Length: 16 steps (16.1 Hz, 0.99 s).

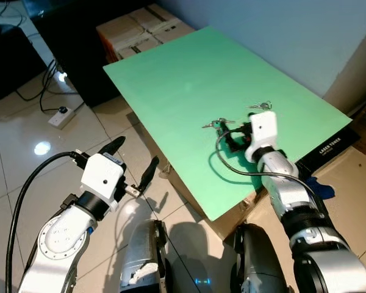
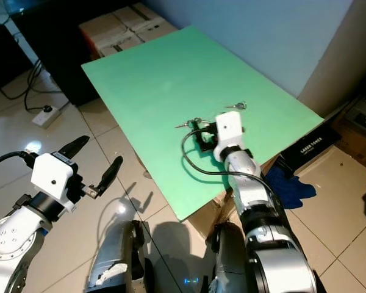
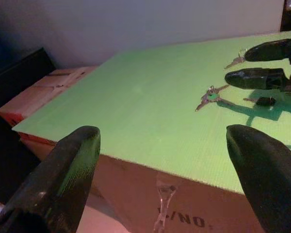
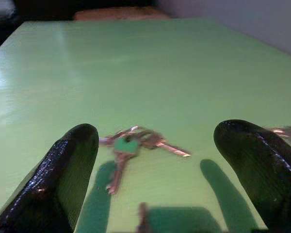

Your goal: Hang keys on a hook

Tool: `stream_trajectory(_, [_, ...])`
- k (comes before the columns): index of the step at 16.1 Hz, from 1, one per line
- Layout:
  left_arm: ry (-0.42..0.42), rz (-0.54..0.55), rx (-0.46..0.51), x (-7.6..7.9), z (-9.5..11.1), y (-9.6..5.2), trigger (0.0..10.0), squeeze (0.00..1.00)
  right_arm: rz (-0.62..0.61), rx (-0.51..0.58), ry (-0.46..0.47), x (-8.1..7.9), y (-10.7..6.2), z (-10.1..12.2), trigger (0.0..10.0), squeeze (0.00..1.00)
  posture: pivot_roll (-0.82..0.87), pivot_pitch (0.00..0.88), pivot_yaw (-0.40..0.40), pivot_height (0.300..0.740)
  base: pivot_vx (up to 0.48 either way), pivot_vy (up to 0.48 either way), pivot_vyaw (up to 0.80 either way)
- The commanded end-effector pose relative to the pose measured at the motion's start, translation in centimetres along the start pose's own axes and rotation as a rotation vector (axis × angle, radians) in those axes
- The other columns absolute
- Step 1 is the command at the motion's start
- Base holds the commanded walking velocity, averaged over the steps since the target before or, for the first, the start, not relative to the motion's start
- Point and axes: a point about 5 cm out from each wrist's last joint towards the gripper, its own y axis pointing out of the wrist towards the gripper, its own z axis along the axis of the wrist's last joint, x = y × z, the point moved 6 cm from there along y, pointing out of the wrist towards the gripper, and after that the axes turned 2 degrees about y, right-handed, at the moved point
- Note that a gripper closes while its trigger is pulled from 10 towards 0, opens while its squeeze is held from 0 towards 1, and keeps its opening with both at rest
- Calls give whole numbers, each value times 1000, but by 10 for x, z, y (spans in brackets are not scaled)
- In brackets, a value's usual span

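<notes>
- Left eye view: a green board (image 1: 189, 91) lies on cardboard boxes (image 1: 143, 27) over glossy white tile floor (image 1: 24, 152), with a power strip (image 1: 61, 116) and a pale wall behind. The right gripper (image 1: 230, 133) is low over the board beside a bunch of keys (image 1: 218, 123); a second bunch (image 1: 260, 106) lies nearby.
- Left wrist view: the left gripper (image 3: 162, 160) is spread wide and empty, off the board's edge.
- Right wrist view: the right fingers are parted, holding nothing, with the keys just ahead between them.

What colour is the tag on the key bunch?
Green, on the key bunch; clearest in the right wrist view.
</notes>
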Motion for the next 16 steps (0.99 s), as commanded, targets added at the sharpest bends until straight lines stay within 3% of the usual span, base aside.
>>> stream_trajectory(1, [11,1,1,-5,3,-2,10000,0,50,-53,-31,-6,1,-6,10000,0,149,217,86,601,0,0,0])
stream_trajectory(4, [12,-13,5,-5,5,0,10000,0,101,-112,-75,-8,-3,-12,10000,0,144,214,84,601,0,0,0])
stream_trajectory(6, [11,-22,5,-5,5,1,10000,0,51,-124,-100,2,-10,-15,10000,0,140,204,80,601,0,0,0])
stream_trajectory(9, [9,-22,6,-5,5,2,10000,0,-3,-89,-38,4,-19,-19,10000,0,138,193,79,601,0,0,0])
stream_trajectory(13, [19,-20,10,-8,6,3,10000,0,43,-125,34,-18,-35,-40,10000,0,141,190,79,601,0,0,0])
stream_trajectory(16, [29,-5,6,-13,6,0,10000,0,38,-108,113,-30,-41,-40,10000,0,147,189,70,601,0,0,0])
